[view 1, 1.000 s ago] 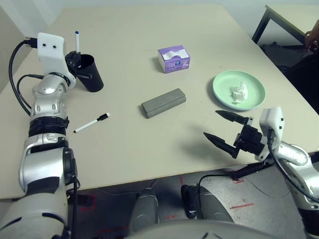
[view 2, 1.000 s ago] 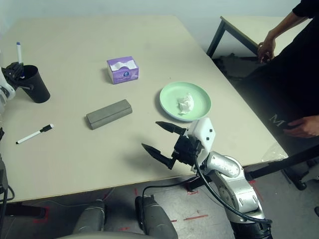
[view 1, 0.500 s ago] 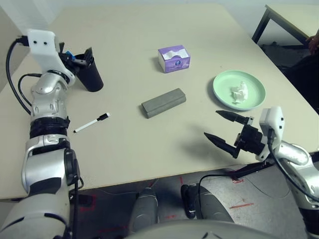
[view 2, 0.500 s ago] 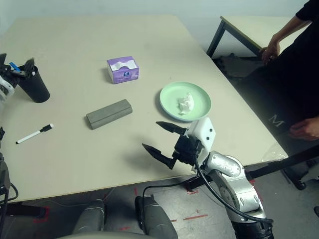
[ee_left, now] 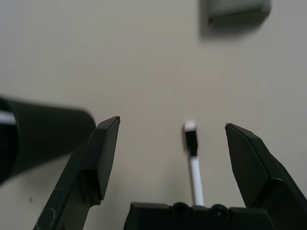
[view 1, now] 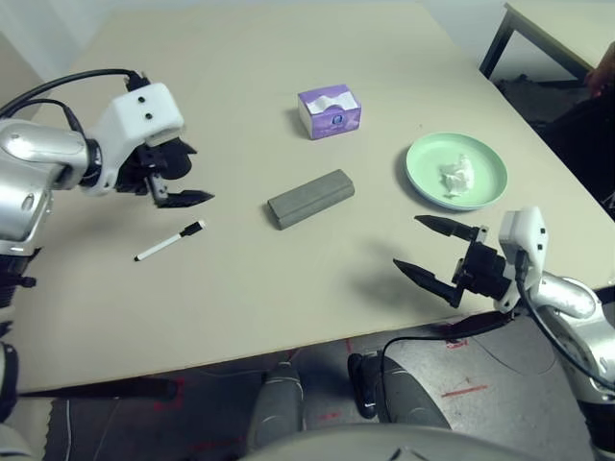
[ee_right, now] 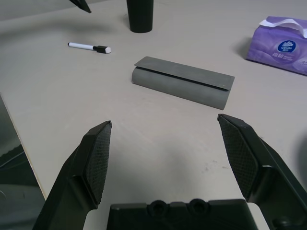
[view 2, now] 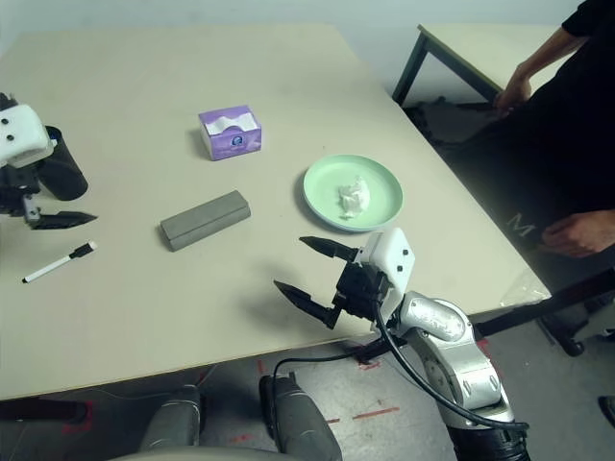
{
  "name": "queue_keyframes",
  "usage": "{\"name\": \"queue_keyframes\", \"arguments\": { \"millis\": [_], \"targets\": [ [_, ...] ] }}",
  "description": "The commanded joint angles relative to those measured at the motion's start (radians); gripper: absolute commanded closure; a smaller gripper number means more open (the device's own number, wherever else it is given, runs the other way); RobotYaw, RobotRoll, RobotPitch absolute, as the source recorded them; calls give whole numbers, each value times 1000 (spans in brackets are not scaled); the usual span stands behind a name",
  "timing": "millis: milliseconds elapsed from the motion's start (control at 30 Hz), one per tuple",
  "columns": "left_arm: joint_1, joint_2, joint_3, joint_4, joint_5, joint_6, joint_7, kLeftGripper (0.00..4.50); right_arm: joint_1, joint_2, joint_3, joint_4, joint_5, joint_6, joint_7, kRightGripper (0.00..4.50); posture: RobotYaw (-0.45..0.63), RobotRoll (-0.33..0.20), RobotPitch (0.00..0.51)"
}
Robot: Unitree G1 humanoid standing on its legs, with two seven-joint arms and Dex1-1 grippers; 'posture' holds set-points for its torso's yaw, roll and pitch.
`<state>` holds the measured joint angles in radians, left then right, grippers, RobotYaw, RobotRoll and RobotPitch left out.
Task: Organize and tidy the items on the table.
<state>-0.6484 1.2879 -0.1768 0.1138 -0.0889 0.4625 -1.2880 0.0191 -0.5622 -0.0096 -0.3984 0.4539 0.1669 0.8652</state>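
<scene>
Taking the grey glasses case (view 1: 310, 198) at the middle of the table (view 1: 240, 58) as the landmark: the purple tissue box (view 1: 329, 111) stands beyond it, and the green plate (view 1: 456, 171) with the crumpled white tissue (view 1: 455, 177) on it lies to its right, so that piece looks sorted. To the case's left a black-capped marker (view 1: 169, 241) lies loose on the tabletop, and the black cup (view 2: 60, 175) stands beyond the marker. The left gripper (view 1: 178, 187) hangs above the marker, jaws wide apart and empty. The right gripper (view 1: 432, 252) waits nearer the robot than the case, spread wide, holding nothing. By my judgement the marker is the obvious leftover, probably bound for the cup.
</scene>
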Motion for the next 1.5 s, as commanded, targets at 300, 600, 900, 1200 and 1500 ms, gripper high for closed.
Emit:
{"name": "queue_keyframes", "arguments": {
  "millis": [300,600,900,1200,1500],
  "targets": [
    [-46,-98,-110,217,174,-54,-67,33,15,1,23,-16,-17,-11,2,0,-66,0,164],
    [-45,-169,-126,291,238,-78,-69,33,7,-7,21,-20,-16,-5,5,0,-71,0,165],
    [-28,-203,-119,323,272,-94,-45,33,9,-5,26,-36,-15,3,-1,0,-71,0,165],
    [-34,-238,-115,402,286,-105,-4,277,1,-2,26,-40,-13,7,-6,0,-76,0,162],
    [-35,-262,-107,498,300,-129,27,2936,-15,-1,25,-62,-3,26,-22,0,-76,0,162]
  ]
}}
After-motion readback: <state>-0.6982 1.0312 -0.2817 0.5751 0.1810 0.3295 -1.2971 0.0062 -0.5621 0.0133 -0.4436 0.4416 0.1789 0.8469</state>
